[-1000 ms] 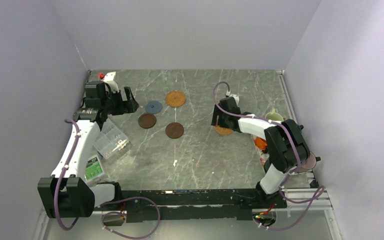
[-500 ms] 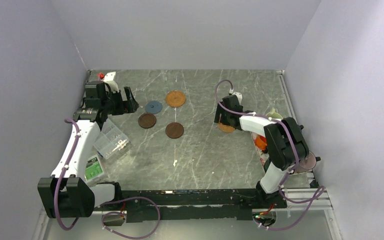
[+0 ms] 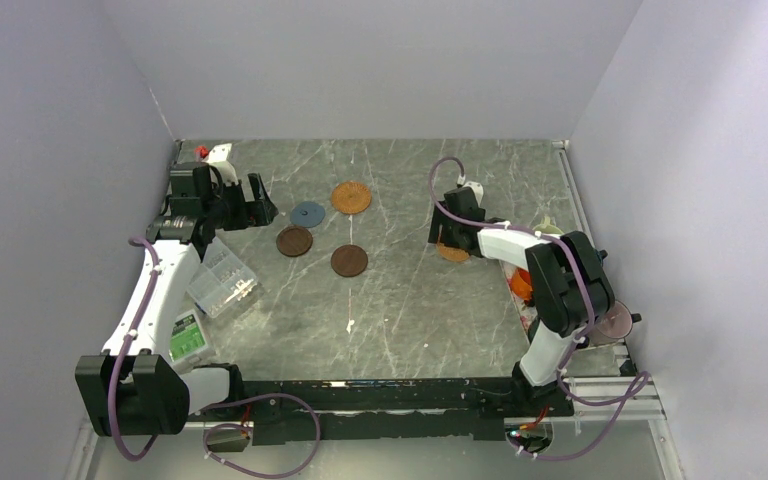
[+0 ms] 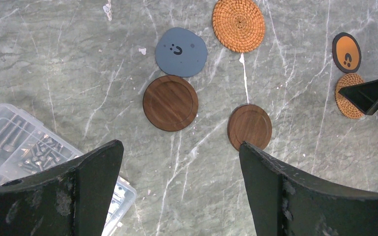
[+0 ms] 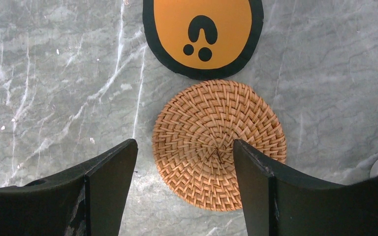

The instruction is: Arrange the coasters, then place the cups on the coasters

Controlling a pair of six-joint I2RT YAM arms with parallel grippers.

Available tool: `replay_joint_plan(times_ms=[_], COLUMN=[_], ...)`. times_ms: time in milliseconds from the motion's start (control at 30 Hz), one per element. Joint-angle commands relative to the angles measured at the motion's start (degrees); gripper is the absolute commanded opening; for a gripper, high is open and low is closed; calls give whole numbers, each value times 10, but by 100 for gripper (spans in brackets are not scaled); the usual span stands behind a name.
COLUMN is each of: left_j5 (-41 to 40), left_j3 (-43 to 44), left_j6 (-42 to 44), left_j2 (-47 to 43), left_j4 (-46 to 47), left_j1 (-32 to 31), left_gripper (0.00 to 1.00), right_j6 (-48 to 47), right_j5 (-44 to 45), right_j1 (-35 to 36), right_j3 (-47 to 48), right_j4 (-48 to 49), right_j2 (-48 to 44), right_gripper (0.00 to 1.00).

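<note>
**Over a tan woven coaster (image 5: pixel 219 145): right pincer (image 5: pixel 184 142) wide and empty**

Toward the right of the grey marble surface (image 3: pixel 400 300), poised directly above that woven disc. Jaws well apart, one finger on each side of the disc's left half in the wrist view, closed on nothing. Height above the disc slight at most. Just beyond the disc and almost touching its edge, a black-and-orange coaster (image 5: pixel 203 29), lying flat.

At the far left, left pincer (image 4: pixel 179 147) spread as wide as it goes, likewise holding nothing, aimed down at the surface. Ahead of it, four more discs in a loose cluster:
- blue-grey coaster (image 4: pixel 181 51), its edge touching or nearly touching the first dark brown coaster (image 4: pixel 170 102);
- second woven coaster (image 4: pixel 238 24), just to the right of the blue-grey one;
- second dark brown coaster (image 4: pixel 249 126), a little apart, toward the middle of the surface.

Beside the left arm, a clear plastic box (image 3: pixel 222 278) of small metal parts.

Along the right edge, mostly hidden behind the right arm, a cream cup (image 3: pixel 548 232) and an orange cup (image 3: pixel 522 287), neither on a coaster.
</note>
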Motion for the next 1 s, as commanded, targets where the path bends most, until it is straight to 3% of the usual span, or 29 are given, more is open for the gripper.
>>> replay_joint_plan(times_ms=[0,300,600,800,967], left_j5=[-3,-2,4,1,-4], left_j3=[2,2,2,3,3], left_j6=[-2,-2,-4,-8,-10], left_j2=[3,2,0,-3,-7], left_j4=[11,11,11,10,8], left_j1=[-2,-3,-3,-3,-3], left_gripper=[94,94,94,94,94], right_j6=[-2,-4,-8,-26,-37], right_j5=[-1,-11,-35,-57,-78], right_j1=[-8,-8,-8,4,51], right_j3=[3,20,32,33,57], right_j4=[-20,-23,-50,-39,-25], right_j2=[31,38,-14,-71,-63], right_gripper=[76,76,77,89,91])
